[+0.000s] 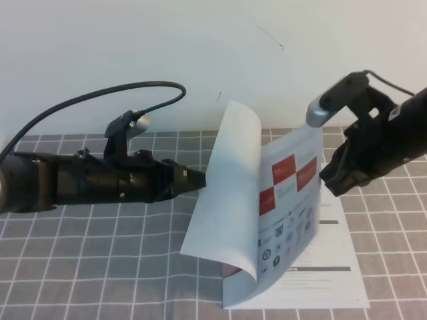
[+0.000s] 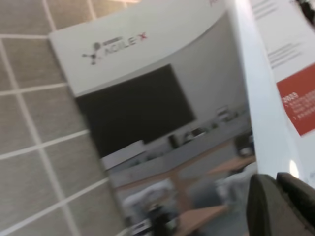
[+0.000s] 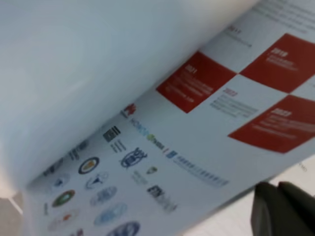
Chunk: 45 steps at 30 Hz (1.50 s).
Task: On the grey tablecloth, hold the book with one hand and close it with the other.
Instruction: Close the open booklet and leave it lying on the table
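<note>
Brochure [image 1: 267,213] pages stand half raised over the grey tablecloth [image 1: 87,267] on my desk, near the middle and toward my right side. The bottom page lies flat on the cloth with text lines showing. One leaf, printed with red squares and rows of small logos, leans up toward my right end effector [image 1: 328,175]. Another leaf curls upright, its printed side facing my left end effector [image 1: 202,179].

My left arm lies low and level across the cloth, its tip touching the curled leaf's outer face about halfway up. In my left wrist view that leaf shows an AGILEX logo and a dark room photo, with my fingertips [image 2: 283,204] close together at the lower corner; I cannot tell whether they pinch anything.

My right end effector sits at the top edge of the red-squared leaf. My right wrist view shows only dark fingertips [image 3: 283,209] beneath that page, so its state is unclear too.
</note>
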Each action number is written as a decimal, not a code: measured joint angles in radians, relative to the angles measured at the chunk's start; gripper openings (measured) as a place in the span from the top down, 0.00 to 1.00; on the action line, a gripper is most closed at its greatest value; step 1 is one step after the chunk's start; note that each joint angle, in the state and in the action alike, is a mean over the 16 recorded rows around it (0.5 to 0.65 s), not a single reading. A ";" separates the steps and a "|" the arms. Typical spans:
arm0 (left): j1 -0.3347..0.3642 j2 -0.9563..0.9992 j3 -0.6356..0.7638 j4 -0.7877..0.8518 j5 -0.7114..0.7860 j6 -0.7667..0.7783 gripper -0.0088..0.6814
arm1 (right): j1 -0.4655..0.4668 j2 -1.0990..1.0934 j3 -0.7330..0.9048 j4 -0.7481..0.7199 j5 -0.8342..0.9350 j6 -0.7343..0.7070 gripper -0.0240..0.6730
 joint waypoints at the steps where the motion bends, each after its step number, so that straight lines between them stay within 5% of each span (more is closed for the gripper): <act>1: 0.000 0.000 0.000 -0.004 0.009 0.001 0.99 | 0.000 -0.020 -0.003 -0.001 0.002 0.002 0.97; 15: -0.001 -0.037 -0.009 -0.049 0.161 0.028 0.99 | 0.000 -0.114 -0.022 0.227 0.078 -0.119 0.97; 28: -0.002 -0.218 -0.018 -0.001 0.071 0.055 0.99 | 0.000 -0.139 -0.022 0.275 0.110 -0.162 0.97; 38: -0.002 -0.283 -0.034 0.114 0.027 0.025 0.99 | 0.000 -0.240 -0.056 0.170 0.152 -0.133 0.97; 45: 0.006 -0.383 -0.045 0.439 -0.058 -0.168 0.99 | 0.000 -0.383 -0.070 -0.092 0.259 0.016 0.97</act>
